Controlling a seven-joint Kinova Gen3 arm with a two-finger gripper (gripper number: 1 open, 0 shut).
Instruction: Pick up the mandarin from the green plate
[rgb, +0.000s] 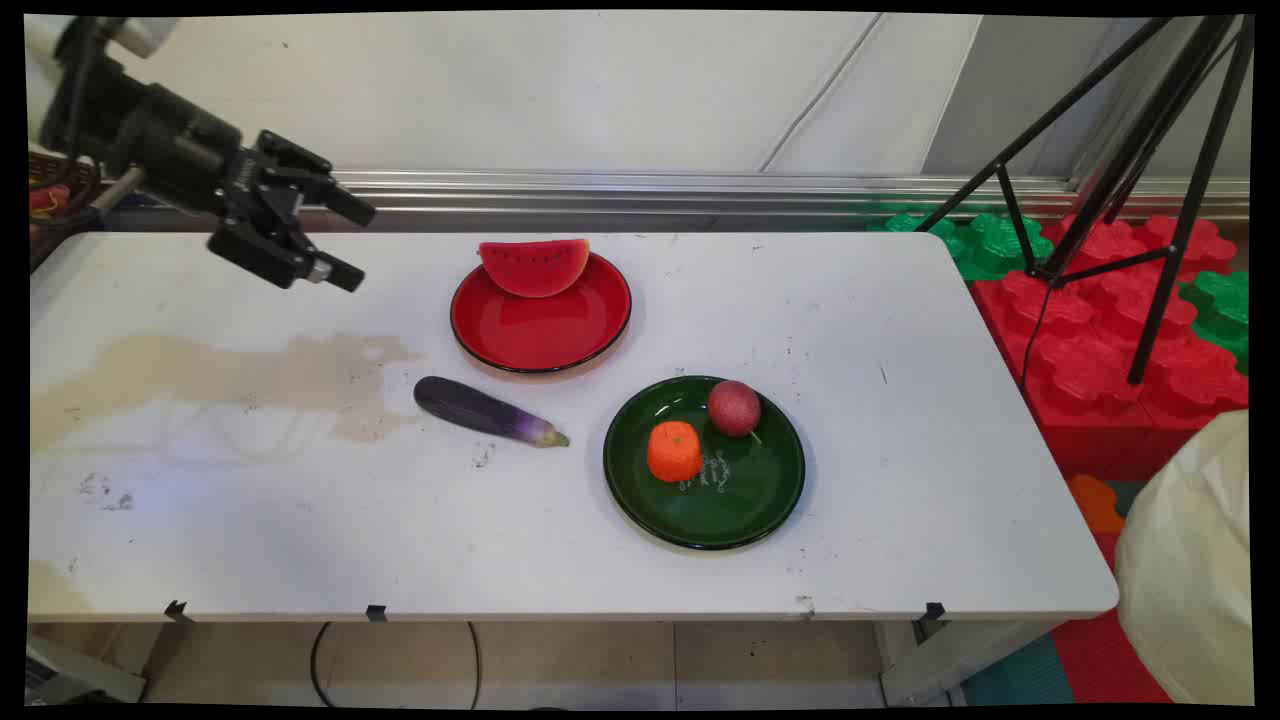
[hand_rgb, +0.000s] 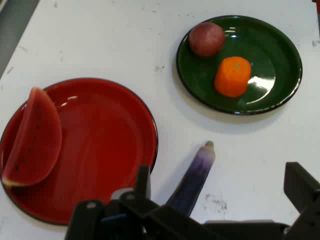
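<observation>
My gripper (rgb: 350, 240) hangs above the table (rgb: 900, 480), fingers spread wide, holding nothing. Nearest lies the eggplant (hand_rgb: 192, 180); beyond, a red plate (hand_rgb: 105, 150) with watermelon slice (hand_rgb: 32, 137), then a green plate (hand_rgb: 270, 55).

We see a red watermelon slice (rgb: 534, 266) with black seeds on a red plate (rgb: 540, 325), a dark purple eggplant (rgb: 487, 411), an orange (rgb: 674, 451) and dark-red apple (rgb: 733, 407) on a green plate (rgb: 740, 500), a white desk (rgb: 900, 420), and a black gripper (rgb: 340, 240).
</observation>
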